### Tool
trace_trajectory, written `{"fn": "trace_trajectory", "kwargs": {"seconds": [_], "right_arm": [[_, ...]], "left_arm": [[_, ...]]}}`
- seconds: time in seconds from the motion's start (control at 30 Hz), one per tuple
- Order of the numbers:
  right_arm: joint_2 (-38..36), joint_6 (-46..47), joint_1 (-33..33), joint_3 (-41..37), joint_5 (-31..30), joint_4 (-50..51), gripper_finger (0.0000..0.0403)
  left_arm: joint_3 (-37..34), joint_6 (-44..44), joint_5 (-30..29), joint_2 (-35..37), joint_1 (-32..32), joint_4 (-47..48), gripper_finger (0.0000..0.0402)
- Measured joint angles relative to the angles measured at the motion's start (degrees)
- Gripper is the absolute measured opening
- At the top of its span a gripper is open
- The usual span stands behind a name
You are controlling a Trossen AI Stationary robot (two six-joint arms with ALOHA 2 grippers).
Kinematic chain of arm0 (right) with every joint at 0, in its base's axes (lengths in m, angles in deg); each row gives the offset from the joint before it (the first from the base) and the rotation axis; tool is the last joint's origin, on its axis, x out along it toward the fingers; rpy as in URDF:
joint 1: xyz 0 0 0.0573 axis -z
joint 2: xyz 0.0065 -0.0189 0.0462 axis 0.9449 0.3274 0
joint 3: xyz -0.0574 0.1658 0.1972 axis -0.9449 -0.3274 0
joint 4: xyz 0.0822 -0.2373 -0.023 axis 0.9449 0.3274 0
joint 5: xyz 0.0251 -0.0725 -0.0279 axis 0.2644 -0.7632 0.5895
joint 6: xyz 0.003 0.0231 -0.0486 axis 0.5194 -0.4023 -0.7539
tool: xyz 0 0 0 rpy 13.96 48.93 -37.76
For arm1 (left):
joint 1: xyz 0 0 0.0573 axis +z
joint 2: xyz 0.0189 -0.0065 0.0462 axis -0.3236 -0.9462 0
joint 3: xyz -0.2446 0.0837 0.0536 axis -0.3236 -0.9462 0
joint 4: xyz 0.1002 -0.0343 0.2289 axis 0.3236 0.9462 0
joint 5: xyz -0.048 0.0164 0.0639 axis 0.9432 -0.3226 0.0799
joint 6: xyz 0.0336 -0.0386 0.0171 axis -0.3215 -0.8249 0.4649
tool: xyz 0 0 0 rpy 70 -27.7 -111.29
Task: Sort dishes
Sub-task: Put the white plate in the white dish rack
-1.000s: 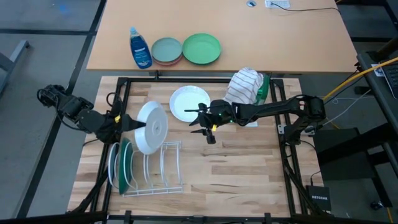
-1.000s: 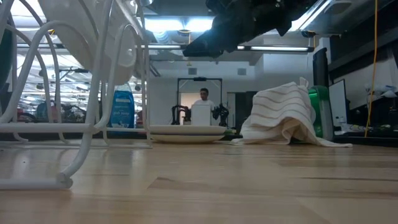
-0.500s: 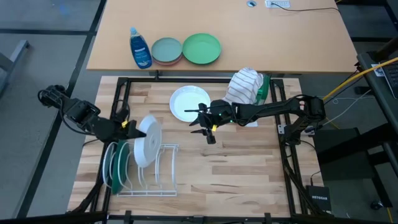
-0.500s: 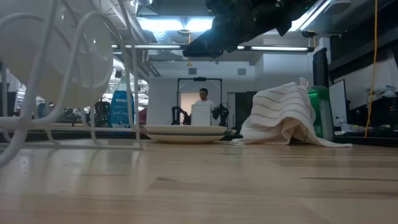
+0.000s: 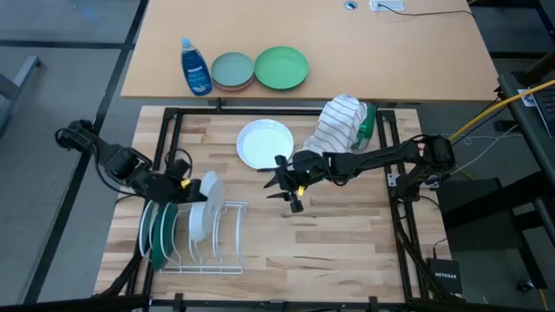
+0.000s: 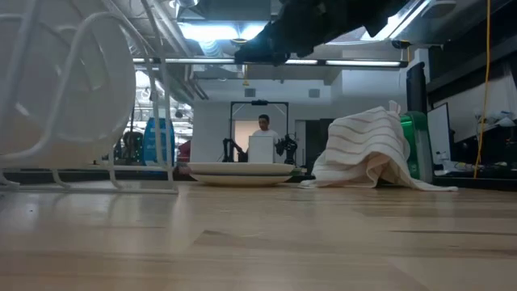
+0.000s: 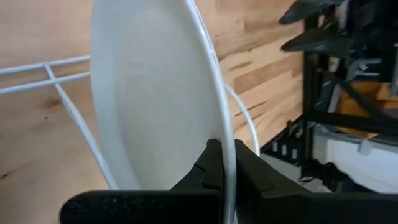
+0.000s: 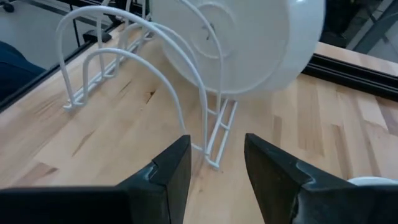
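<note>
The wooden tabletop [image 5: 329,234] carries a white wire dish rack [image 5: 227,238] near its left edge, and everything else is placed here from that rack. In the rack's leftmost slots stand a white plate [image 5: 144,236] and a dark green plate [image 5: 163,236], both on edge. One slot further toward the tabletop's middle, a second white plate [image 5: 199,212] stands upright between the wires; the left end effector [image 5: 184,184] is clamped on its upper rim, fingers together on the edge, as the left wrist view shows. Beyond the rack toward the far side, another white plate [image 5: 265,144] lies flat on the wood. Further right of that lies a striped cloth [image 5: 340,121], bunched over something green. The right end effector [image 5: 291,185] hangs above the tabletop to the right of the rack, near the flat plate, its fingers apart and holding nothing. On the separate desk past the rack sit a blue soap bottle [image 5: 195,67], a grey-blue plate [image 5: 231,68] and a light green plate [image 5: 281,67].
</note>
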Motion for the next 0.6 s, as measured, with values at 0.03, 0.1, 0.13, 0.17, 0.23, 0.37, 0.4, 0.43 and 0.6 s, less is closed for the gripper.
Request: {"fn": "trace_trajectory", "kwargs": {"seconds": [0.03, 0.1, 0.13, 0.17, 0.23, 0.37, 0.4, 0.43, 0.6], "right_arm": [[0.0, -0.1, -0.4, 0.0, -0.5, 0.0, 0.0154], [0.0, -0.1, -1.0, 0.0, -1.6, 0.0, 0.0154], [0.0, -0.1, -1.3, 0.0, -2.0, 0.0, 0.0154], [0.0, -0.1, -1.6, 0.0, -2.4, 0.0, 0.0154], [0.0, -0.1, -1.8, 0.0, -2.4, 0.0, 0.0154], [0.0, -0.1, -2.0, 0.0, -2.4, 0.0, 0.0154], [0.0, -0.1, -2.0, 0.0, -2.4, 0.0, 0.0154], [0.0, -0.1, -2.0, 0.0, -2.4, 0.0, 0.0154], [0.0, -0.1, -2.0, 0.0, -2.5, 0.0, 0.0154]], "left_arm": [[0.0, -0.1, 0.6, -0.7, 0.0, 0.0, 0.0], [0.0, 0.2, 2.2, -2.0, 0.0, -0.5, 0.0], [0.1, 0.3, 2.8, -2.7, 0.0, -0.8, 0.0], [0.1, 0.3, 3.4, -3.2, 0.0, -1.1, 0.0], [0.2, 0.1, 4.7, -4.4, 0.0, -1.5, 0.0], [0.2, -0.2, 6.5, -5.9, 0.0, -2.1, 0.0], [0.2, -0.4, 6.9, -6.2, 0.0, -2.2, 0.0001], [0.1, -0.4, 7.2, -6.5, 0.0, -2.2, 0.0002], [-0.1, -0.1, 9.9, -7.1, 0.0, -1.4, 0.0017]]}}
